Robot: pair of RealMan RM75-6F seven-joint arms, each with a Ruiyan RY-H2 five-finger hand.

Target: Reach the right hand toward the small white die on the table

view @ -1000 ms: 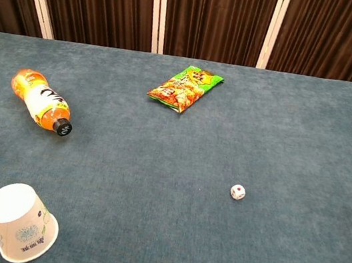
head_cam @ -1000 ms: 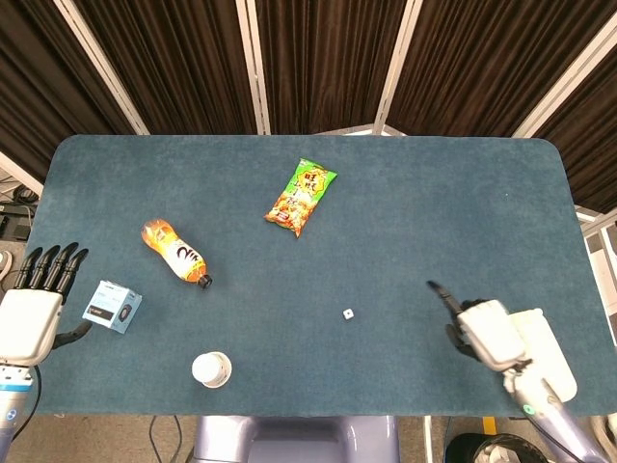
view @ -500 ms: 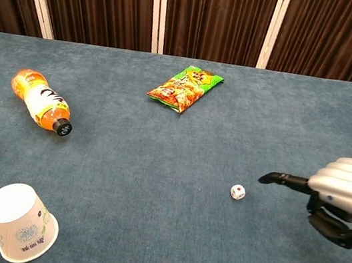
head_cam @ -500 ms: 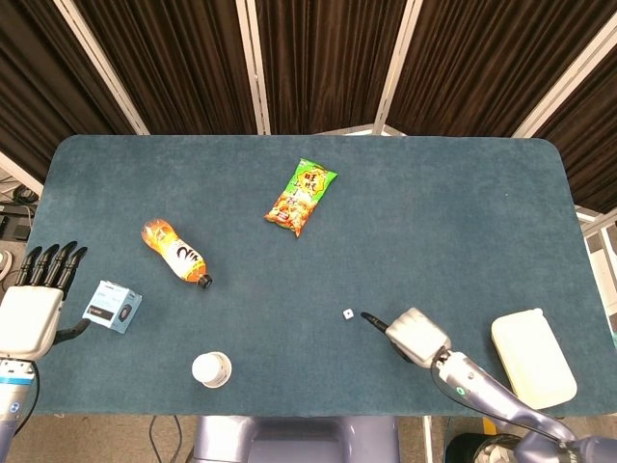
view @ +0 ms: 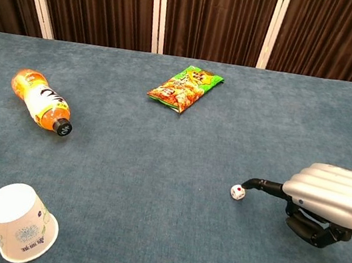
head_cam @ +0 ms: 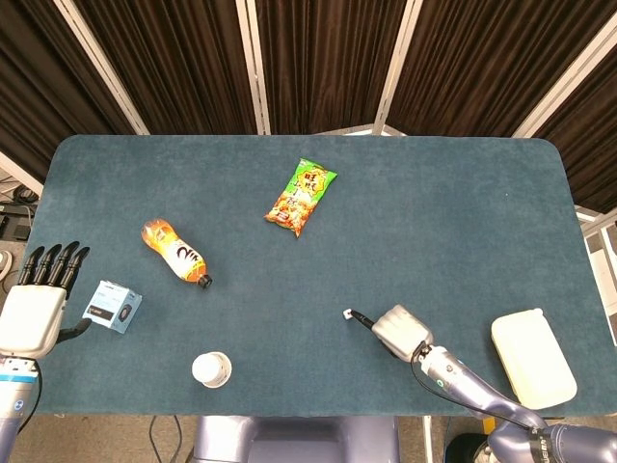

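A: What lies on the blue desk?

B: At ten o'clock an orange bottle on its side; near twelve, a green snack bag; at seven, an upturned paper cup; at nine, a small box.

A: And the robot hands?

B: The left robot hand rests at nine, fingers straight, holding nothing. The right robot hand sits at five, one finger stretched out, the rest curled, nothing held.

A: The die?

B: Just below centre, at that fingertip; touching or not, neither view settles.
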